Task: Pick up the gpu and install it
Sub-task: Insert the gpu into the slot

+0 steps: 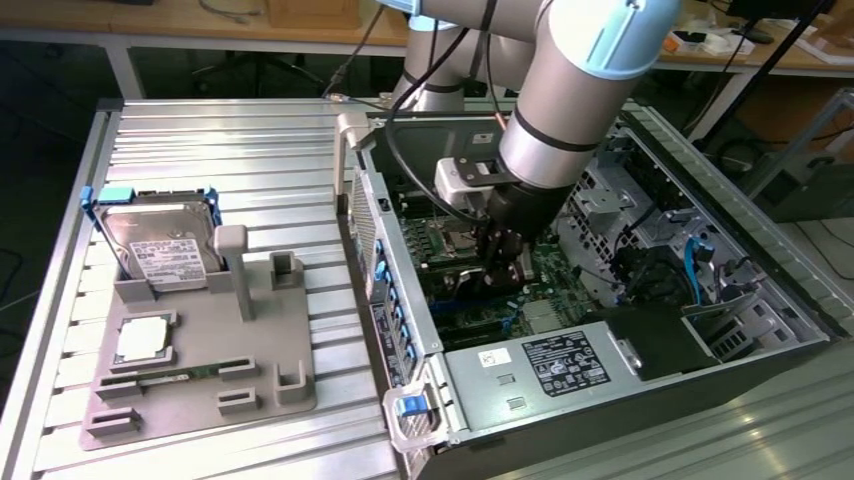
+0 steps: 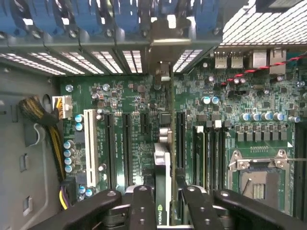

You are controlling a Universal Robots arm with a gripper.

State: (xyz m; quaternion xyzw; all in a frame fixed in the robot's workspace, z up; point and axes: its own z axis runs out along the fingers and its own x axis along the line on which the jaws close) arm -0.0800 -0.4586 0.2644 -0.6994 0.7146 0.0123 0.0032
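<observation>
Here's the slatted metal table (image 1: 214,140), pale and ribbed, with wooden workbenches (image 1: 200,20) along the back of the room and a dark floor beneath. A computer case (image 1: 360,215) lies open on its side towards the exterior view's right. The arm (image 1: 574,90) reaches down into it. In the wrist view the gripper (image 2: 163,189) is clenched on the graphics card (image 2: 162,172), with black fingers (image 2: 143,206) on either side of it. The card stands on edge over the green motherboard (image 2: 129,96), lined up among the long black slots, and its silver bracket (image 2: 163,40) sits at the case's rear openings. I cannot tell whether it is seated in a slot. On the exterior view's left, well apart from the case, sits a grey tray (image 1: 267,350). It holds a hard drive (image 1: 160,245), a processor chip (image 1: 144,340) and a thin memory stick (image 1: 180,376).
</observation>
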